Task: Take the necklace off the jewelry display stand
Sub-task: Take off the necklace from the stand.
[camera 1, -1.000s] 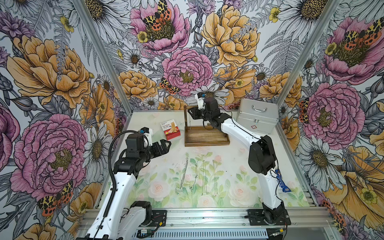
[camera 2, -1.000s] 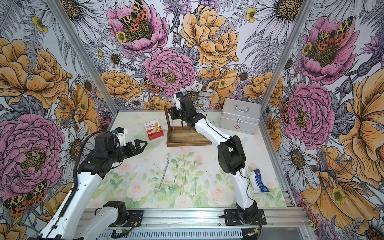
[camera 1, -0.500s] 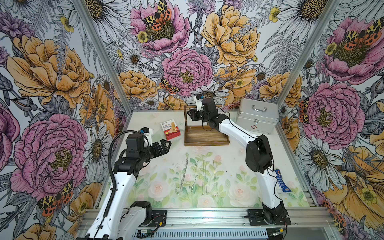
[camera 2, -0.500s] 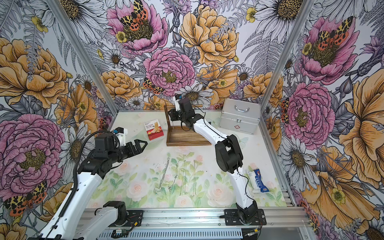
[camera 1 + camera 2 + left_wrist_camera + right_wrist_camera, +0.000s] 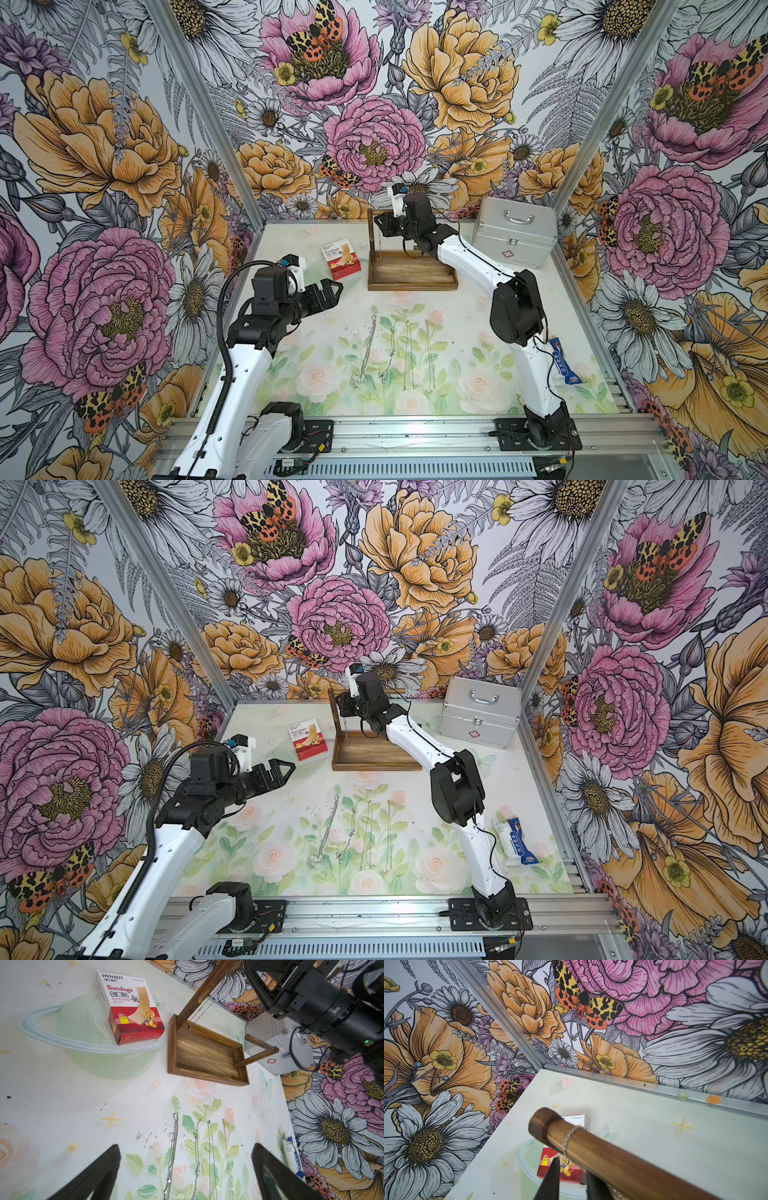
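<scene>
Silver links of the necklace (image 5: 568,1140) are seen draped over the rod (image 5: 623,1159) of the stand (image 5: 411,274), at the table's (image 5: 469,316) back edge, so nothing is judged lifted off yet. The right gripper (image 5: 571,1176) is set just under the rod, its tips narrowly apart at the hanging chain, while the left gripper (image 5: 185,1147) is spread wide and empty.

The box (image 5: 131,1007) ahead of the left jaws says "HYNAUT", "Bandage" and "100". The silver case (image 5: 280,1064), farther off, has a red cross.

robot lab cell, floral-print walls (image 5: 104,124), aluminium frame (image 5: 415,434), 2 rail-mounted arms (image 5: 536,374)
</scene>
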`<state>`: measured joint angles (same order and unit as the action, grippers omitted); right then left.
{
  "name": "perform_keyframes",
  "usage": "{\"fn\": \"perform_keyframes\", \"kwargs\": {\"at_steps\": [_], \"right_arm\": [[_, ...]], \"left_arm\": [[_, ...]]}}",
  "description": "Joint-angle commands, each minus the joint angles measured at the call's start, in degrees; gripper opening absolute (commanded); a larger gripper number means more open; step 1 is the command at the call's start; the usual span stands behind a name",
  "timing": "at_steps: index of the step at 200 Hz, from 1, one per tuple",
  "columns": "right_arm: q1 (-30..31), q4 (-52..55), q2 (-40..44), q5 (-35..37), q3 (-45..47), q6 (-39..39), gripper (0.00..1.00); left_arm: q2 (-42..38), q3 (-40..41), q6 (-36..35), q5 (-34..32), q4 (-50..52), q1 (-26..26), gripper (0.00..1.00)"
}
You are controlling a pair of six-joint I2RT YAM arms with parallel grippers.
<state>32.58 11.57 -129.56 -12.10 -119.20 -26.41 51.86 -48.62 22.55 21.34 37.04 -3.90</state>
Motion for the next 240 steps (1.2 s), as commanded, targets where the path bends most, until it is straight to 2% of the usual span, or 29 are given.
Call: {"fn": "perform_keyframes", "kwargs": {"at_steps": [1, 64, 152, 240], "right_arm": [[0.1, 0.1, -1.8, 1.6, -2.1, 0.7, 0.24], [0.1, 0.3, -2.6, 1.5, -3.3, 0.7, 0.21], [0.1, 0.3, -2.6, 1.6, -3.8, 0.3, 0.00], [0.0, 0.1, 1.2, 3.6, -0.2, 1.7, 0.00]], "left_arm": [[0.0, 0.3, 0.2, 1.6, -1.0, -0.3, 0.99], [0.1, 0.3, 0.1, 1.7, -1.1, -0.3, 0.99], [0.0, 0.4, 0.1, 1.8, -1.0, -0.3, 0.99], [0.0, 0.4, 0.1, 1.8, -1.0, -0.3, 0.99]]}}
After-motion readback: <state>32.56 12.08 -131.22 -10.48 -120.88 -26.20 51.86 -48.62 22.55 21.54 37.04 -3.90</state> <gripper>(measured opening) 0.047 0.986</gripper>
